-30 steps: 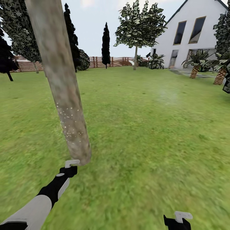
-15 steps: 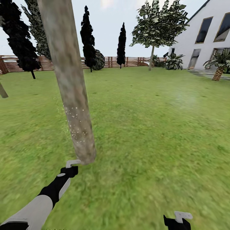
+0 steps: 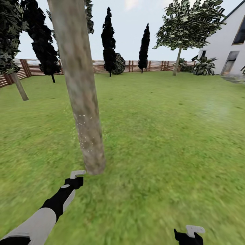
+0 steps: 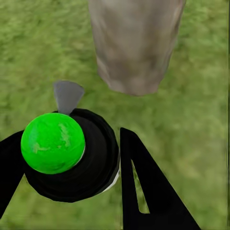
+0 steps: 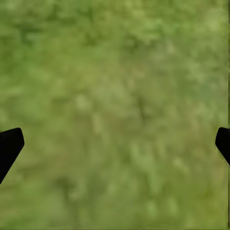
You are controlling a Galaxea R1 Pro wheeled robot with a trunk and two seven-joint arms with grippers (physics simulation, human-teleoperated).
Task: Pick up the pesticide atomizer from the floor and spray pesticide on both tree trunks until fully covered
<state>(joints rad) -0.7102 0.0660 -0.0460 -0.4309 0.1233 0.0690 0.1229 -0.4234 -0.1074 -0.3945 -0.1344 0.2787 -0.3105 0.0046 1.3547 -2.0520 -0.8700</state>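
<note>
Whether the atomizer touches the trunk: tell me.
Apart. The left wrist view shows grass between the atomizer and the trunk.

A thick mottled grey-brown tree trunk (image 3: 80, 92) carries tan blotches and a scatter of pale specks low down; the blurry green grass floor (image 3: 163, 143) shows yellowish mottling; a small black bottle-shaped pesticide atomizer (image 4: 72, 155) bears a bright green spot and a pale grey nozzle; a brown horizontal-slat wooden fence (image 3: 98, 66) backs black-leaved cone trees (image 3: 109, 37).
</note>
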